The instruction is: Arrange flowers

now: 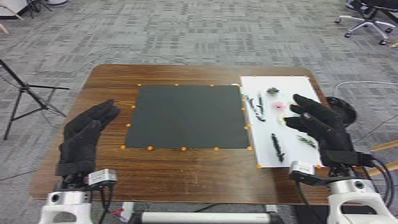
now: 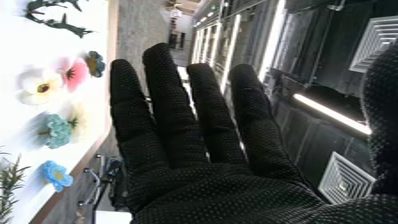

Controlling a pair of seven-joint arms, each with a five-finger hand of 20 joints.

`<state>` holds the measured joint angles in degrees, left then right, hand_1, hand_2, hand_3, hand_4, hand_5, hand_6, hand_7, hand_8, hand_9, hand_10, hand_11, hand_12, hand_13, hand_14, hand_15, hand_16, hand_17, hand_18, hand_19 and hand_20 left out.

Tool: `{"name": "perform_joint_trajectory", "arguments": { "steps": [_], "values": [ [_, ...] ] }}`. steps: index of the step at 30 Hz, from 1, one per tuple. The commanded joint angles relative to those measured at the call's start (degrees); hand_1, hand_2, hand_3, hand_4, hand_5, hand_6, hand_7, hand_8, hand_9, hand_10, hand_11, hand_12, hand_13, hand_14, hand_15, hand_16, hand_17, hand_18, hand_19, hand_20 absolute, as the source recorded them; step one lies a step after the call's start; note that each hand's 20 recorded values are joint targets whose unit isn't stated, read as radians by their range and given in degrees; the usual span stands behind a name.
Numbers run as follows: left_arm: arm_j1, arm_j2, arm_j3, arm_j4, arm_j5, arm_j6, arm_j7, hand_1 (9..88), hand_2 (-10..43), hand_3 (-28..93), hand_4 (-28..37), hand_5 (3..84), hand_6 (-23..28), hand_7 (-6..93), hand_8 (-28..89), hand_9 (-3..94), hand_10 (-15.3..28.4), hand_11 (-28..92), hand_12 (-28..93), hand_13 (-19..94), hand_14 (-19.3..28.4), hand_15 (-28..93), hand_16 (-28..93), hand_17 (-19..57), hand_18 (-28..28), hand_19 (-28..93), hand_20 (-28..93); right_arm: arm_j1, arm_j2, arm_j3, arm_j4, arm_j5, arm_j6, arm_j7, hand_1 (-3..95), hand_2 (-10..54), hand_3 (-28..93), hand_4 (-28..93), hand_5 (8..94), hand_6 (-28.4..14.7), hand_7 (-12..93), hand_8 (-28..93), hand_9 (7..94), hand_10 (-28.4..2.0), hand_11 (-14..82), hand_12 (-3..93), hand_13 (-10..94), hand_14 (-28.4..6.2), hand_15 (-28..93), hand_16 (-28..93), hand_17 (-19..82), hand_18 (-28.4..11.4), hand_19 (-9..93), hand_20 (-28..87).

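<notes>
Flowers [image 1: 279,105] lie on the white sheet [image 1: 297,83] just left of our nearer right hand [image 1: 325,131], its fingers straight, slightly apart, empty.

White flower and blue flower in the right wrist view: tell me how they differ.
The white flower is creamy with a dark centre; the blue flower is bright blue with a paler centre. The white flower looks broader than the blue flower. The white flower lies right by the pink flower, the blue flower near a green sprig. Both lie on the white sheet.
</notes>
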<state>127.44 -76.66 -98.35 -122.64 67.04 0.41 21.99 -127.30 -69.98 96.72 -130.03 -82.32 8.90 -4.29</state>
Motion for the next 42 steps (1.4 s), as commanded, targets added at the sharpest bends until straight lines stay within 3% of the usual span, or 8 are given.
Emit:
{"name": "perform_joint_trajectory", "arguments": {
  "steps": [1,5,9,11,16,27,31,42],
  "values": [
    [-0.26,-0.16,1.02,0.38,-0.19,2.16,1.55,28.2,-9.1,69,-15.3,48.9,3.3,13.9,-6,47.2,13.2,20,16,38,17.0,20,7,3.1,15.2,24,28,0.48,0.45,-0.91,-0.23,-1.94,1.36,0.68,21.7,-9.5,68,-15,40.9,-3.3,13,-7,46.0,-14.3,6.0,18.6,51,-16.9,16,18,33,-20.7,11,33],
    [-0.47,-0.05,0.99,0.59,-0.2,2.45,2.06,28.6,-9.1,69,-14.8,49.5,3.4,14.6,-6,48.6,13.4,22,16,39,17.3,32,4,1.9,15.6,33,34,0.83,0.98,-1.87,-0.49,-4.06,3.88,2.07,24.5,-9.5,67,-16,40.9,-3.3,13,-7,46.3,-14.1,6.8,19.4,55,-15.7,18,20,34,-20.3,13,35],
    [-0.19,-0.02,1.0,0.6,-0.96,3.28,1.88,28.7,-9.1,69,-14.7,49.9,3.3,15.1,-6,48.6,13.5,22,16,39,17.1,33,4,1.7,15.5,33,35,2.21,2.39,-5.76,-0.04,-15.07,13.91,6.73,27.3,-9.5,65,-18,43.4,-3.5,16,-7,51.0,-14.3,12.5,20.9,62,-14.0,21,22,38,-18.4,19,41],
    [-0.26,-0.09,1.21,0.59,-1.49,3.28,1.85,28.7,-9.2,69,-14.7,50.0,3.3,15.2,-6,48.7,13.4,23,16,39,17.0,33,3,1.6,15.4,33,34,2.5,2.85,-6.69,-0.04,-18.95,16.53,8.88,29.6,-9.5,65,-18,46.4,-3.4,18,-7,55.3,-14.3,17.5,22.2,66,-12.6,25,24,40,-17.2,24,44],
    [0.01,0.22,0.66,0.37,-0.96,2.69,1.76,28.7,-9.2,69,-14.8,50.0,3.1,15.5,-6,48.7,13.4,23,17,39,16.8,33,3,1.5,15.3,31,34,3.17,4.4,-8.94,0.54,-32.59,20.06,15.52,33.6,-9.5,63,-20,51.1,-2.9,22,-7,63.3,-14.3,24.9,24.3,73,-9.8,33,27,43,-16.8,36,49],
    [-0.04,0.62,0.32,-0.15,-0.79,2.65,0.96,28.7,-9.4,69,-14.8,49.9,3.0,15.6,-7,48.4,13.3,23,16,39,16.9,33,3,1.4,15.2,31,34,7.14,9.95,-12.21,3.08,-62.72,4.76,30.77,36.9,-9.5,58,-21,65.1,-3.2,27,-4,78.4,-11.6,37.6,32.1,88,-3.5,49,34,51,-18.1,68,46],
    [-0.17,0.9,0.17,-0.38,-0.81,3.06,0.66,28.7,-9.4,69,-14.7,49.8,3.1,15.4,-6,48.5,13.3,23,16,39,16.9,33,3,1.4,15.3,31,34,10.66,11.85,-15.02,5.23,-63.74,-2.84,34.14,36.5,-9.5,58,-21,67.2,-3.0,26,-3,80.7,-11.3,37.8,33.0,90,-2.4,51,34,54,-17.2,73,40],
    [-0.24,1.1,0.46,-0.43,0.05,2.54,0.09,28.8,-9.4,69,-14.6,49.7,3.2,15.1,-6,48.3,13.2,23,16,39,17.0,33,3,1.2,15.3,31,34,18.66,14.71,-23.59,13.91,-66.54,-9.8,36.97,38.0,-9.5,56,-20,65.2,-3.5,31,-3,84.2,-10.6,38.8,33.5,94,-0.3,51,35,59,-14.8,75,37]
  ]
}}
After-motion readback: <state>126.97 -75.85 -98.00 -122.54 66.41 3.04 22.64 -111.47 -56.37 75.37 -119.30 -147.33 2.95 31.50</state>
